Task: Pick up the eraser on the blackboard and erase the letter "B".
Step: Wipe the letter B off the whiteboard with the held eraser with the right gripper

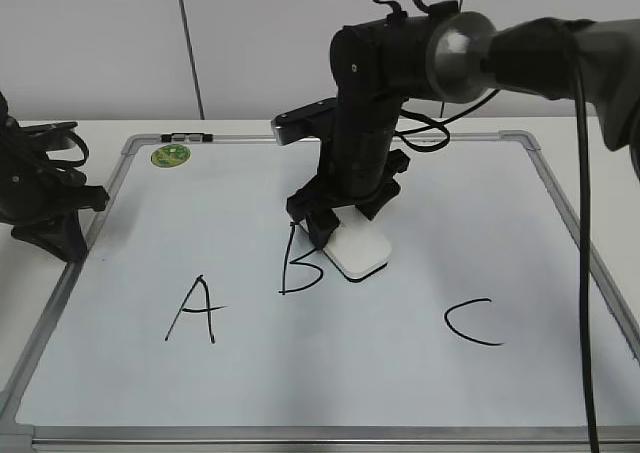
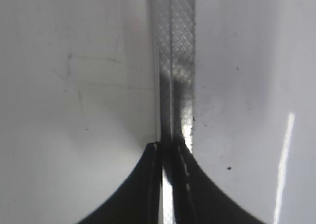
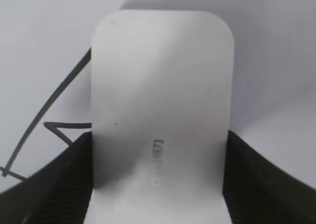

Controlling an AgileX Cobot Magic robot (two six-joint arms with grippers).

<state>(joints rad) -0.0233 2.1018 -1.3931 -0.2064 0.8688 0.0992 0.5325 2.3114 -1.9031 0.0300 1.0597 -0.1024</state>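
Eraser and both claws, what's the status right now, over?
Right gripper clamped on eraser, at letter "B". Left gripper shut, parked over whiteboard frame. Nothing in the way.

Even, bright, diffuse light fills the exterior view, and the whiteboard (image 1: 420,273) shows a soft sheen without harsh glare. A faint shadow lies under the eraser (image 1: 360,250) and the arm above it. In the left wrist view a thin bright streak of glare runs at the right, and the near dark parts are blurred. The right wrist view is soft, the eraser's lettering out of focus, with shadow on its near half.
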